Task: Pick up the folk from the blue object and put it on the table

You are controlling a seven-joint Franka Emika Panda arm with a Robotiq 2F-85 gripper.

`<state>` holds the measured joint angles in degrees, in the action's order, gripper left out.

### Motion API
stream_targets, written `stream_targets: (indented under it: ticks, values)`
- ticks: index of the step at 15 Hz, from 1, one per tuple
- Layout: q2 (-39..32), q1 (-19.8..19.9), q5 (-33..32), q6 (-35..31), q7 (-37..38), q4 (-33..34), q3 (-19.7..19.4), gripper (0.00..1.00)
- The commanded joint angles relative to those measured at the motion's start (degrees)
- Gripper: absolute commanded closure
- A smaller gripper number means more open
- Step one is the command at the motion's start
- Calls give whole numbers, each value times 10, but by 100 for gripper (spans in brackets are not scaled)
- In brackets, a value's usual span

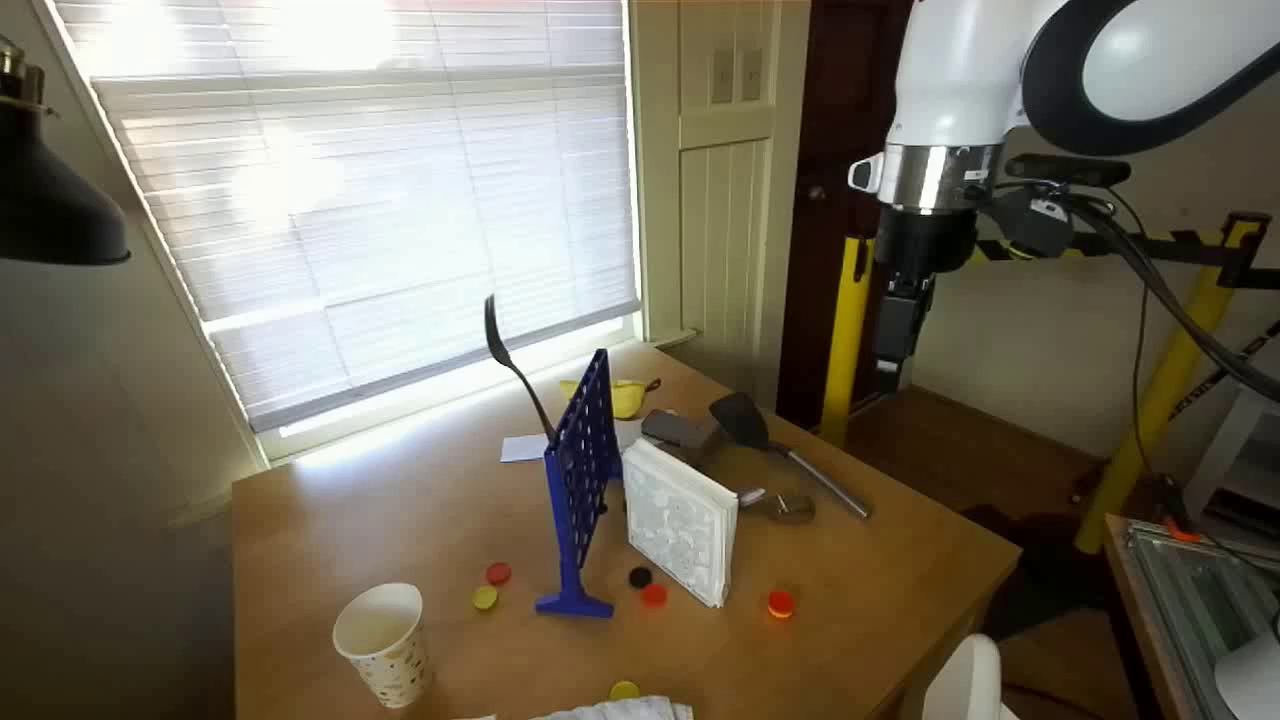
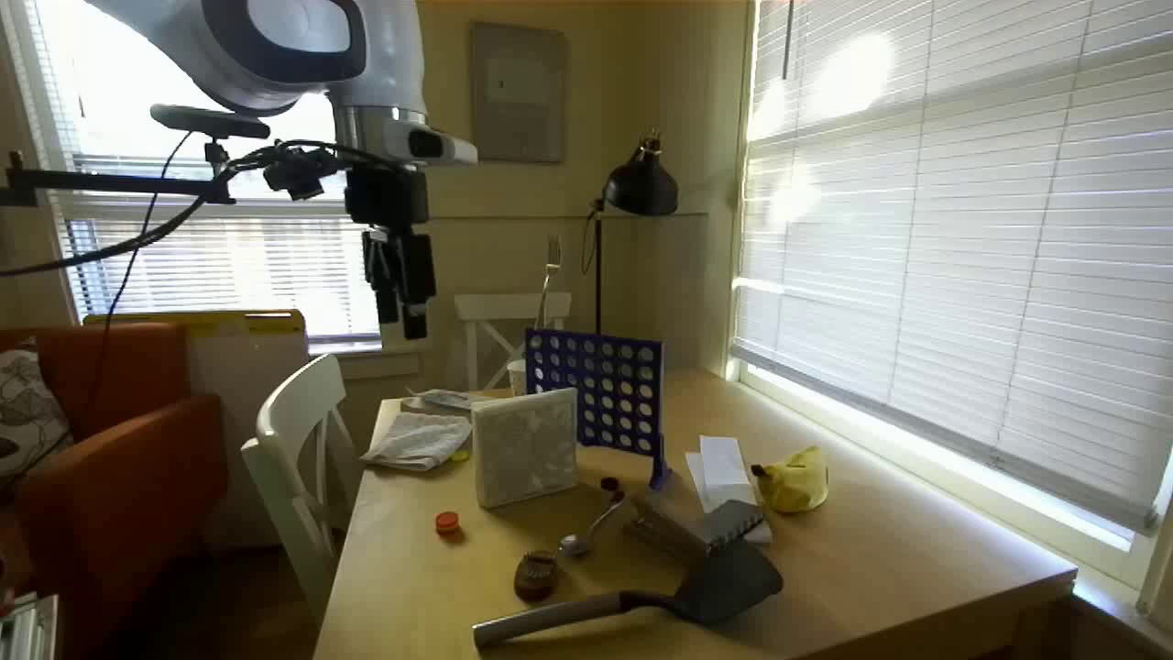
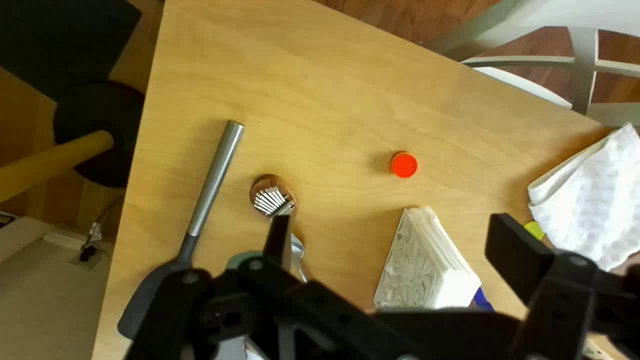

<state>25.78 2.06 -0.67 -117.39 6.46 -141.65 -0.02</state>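
- My claw [image 3: 390, 230] hangs well above the bench [image 3: 325, 100], its jaws spread wide apart.
- The fork [image 1: 505, 361] rises from the top edge of the blue panel [image 1: 580, 470], near one corner, leaning, prongs up.
- Beside the panel, a white block [image 2: 525, 446] stands on the bench.
- My wrist view shows a spatula [image 3: 187, 247] and a red disc [image 3: 404, 165].
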Motion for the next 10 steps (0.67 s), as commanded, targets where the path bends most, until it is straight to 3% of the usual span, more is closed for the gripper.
stream_targets:
  ticks: [1,4,10]
  values:
    - [0,1,0,1,-1,1,1,0]
    - [-2,-2,1,-12,-5,-3,1,0]
    - [-48,-53,67,-138,-8,4,19,0]
